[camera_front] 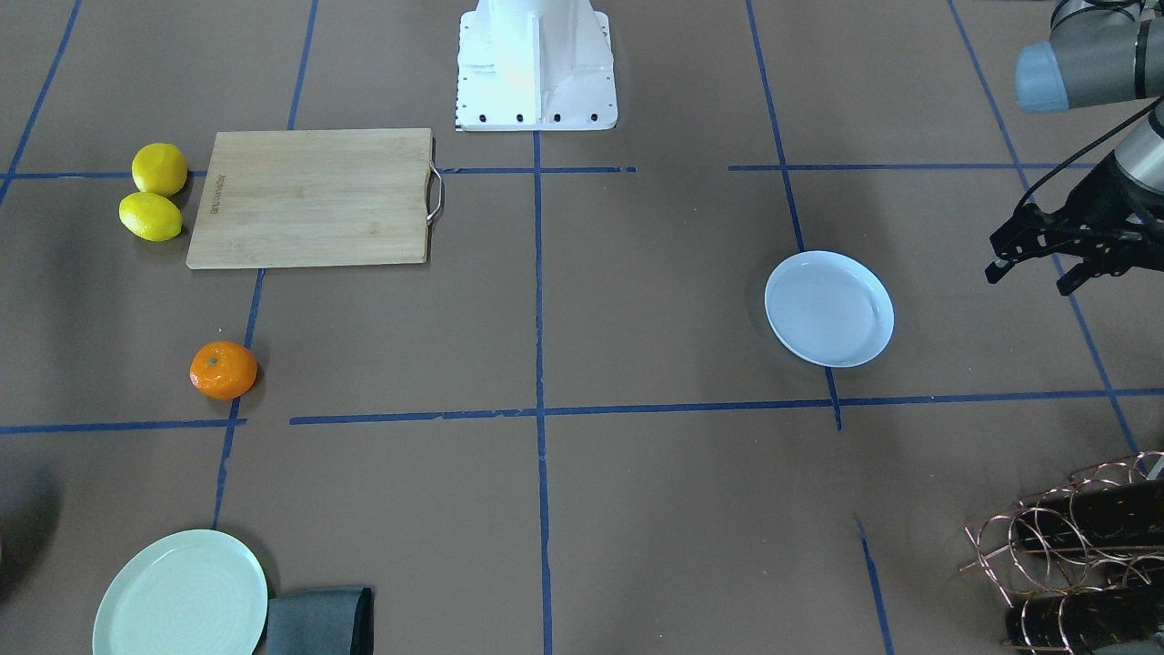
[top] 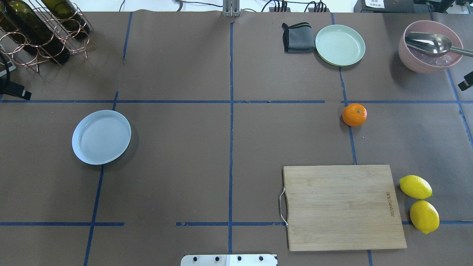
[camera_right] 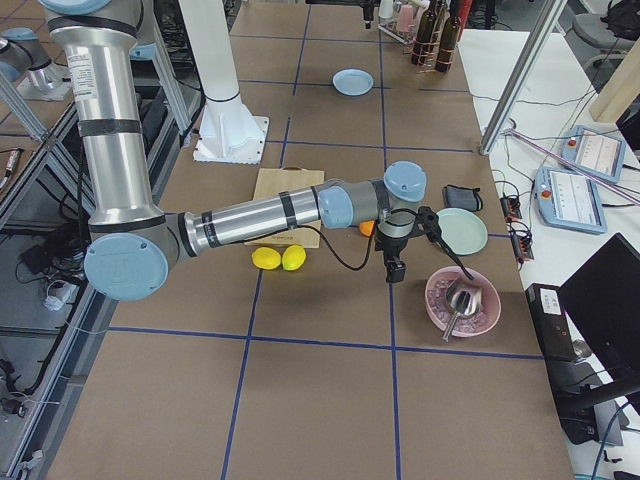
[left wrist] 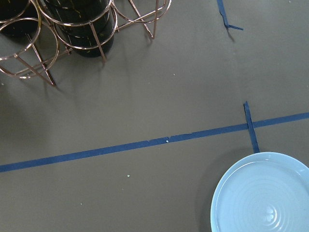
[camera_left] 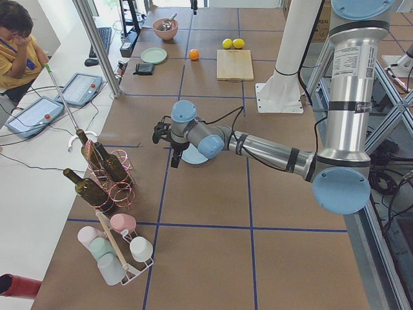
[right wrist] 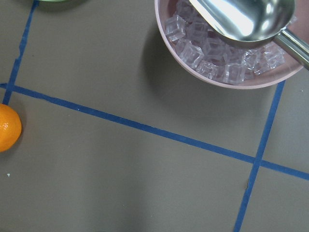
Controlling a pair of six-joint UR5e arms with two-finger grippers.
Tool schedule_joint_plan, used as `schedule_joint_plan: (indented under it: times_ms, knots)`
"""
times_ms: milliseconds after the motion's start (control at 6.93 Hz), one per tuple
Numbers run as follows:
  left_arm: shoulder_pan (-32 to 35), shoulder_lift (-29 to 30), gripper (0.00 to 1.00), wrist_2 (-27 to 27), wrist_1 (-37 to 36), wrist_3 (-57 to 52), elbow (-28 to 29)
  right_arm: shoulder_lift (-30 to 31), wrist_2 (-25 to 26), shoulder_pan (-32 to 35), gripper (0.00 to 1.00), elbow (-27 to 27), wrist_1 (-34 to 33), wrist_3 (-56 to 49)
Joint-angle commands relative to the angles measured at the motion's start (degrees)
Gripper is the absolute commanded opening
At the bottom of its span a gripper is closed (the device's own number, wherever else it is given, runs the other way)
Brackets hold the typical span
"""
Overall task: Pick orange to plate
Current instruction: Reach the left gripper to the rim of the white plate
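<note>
Bright-orange round orange [top: 354,115], tiny greenish stem dimple.

Cropped by edges
Right wrist view cuts off half the orange [right wrist: 8,128] and the bowl's [right wrist: 163,34] top; left wrist view clips the plate [left wrist: 260,198].

The plate [left wrist: 263,195] lay on the desk [left wrist: 145,96], well apart from a copper rack [left wrist: 96,24] apparently holding dark bottles [left wrist: 79,12].
</note>
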State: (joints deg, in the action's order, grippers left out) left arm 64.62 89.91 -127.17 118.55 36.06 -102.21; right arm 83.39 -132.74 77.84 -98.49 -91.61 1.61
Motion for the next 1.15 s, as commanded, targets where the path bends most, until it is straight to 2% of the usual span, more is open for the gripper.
schedule_joint_plan:
  times_ms: [0, 144, 289, 433, 722, 866, 1010]
  knots:
    - [-9.6, -1.3, 1.0, 6.5, 16.0, 14.8, 5.9, 0.0, 0.0, -0.5, 1.0, 0.3, 0.3, 0.2]
    - [-12.6, -1.3, 0.99, 7.1, 22.1, 19.7, 8.5, 0.0, 0.0, -0.5, 1.0, 0.3, 0.3, 0.2]
    - [-15.8, -1.3, 0.92, 10.5, 24.5, 23.2, 9.5, 0.0, 0.0, -0.5, 1.0, 0.3, 0.3, 0.2]
    - [-17.7, -0.7, 0.86, 11.3, 24.7, 24.7, 10.0, 0.0, 0.0, -0.5, 1.0, 0.3, 0.3, 0.2]
    - [-18.0, -0.3, 0.59, 11.2, 24.8, 25.3, 11.3, 0.2, 0.0, -0.5, 1.0, 0.4, 0.3, 0.2]
    - [-18.0, 0.6, 0.55, 11.2, 24.8, 25.3, 12.6, 0.3, 0.0, -0.5, 1.0, 0.4, 0.3, 0.2]
    - [-18.0, 1.3, 0.37, 11.1, 24.8, 25.4, 13.0, 0.3, 0.0, -0.5, 1.0, 0.3, 0.3, 0.2]
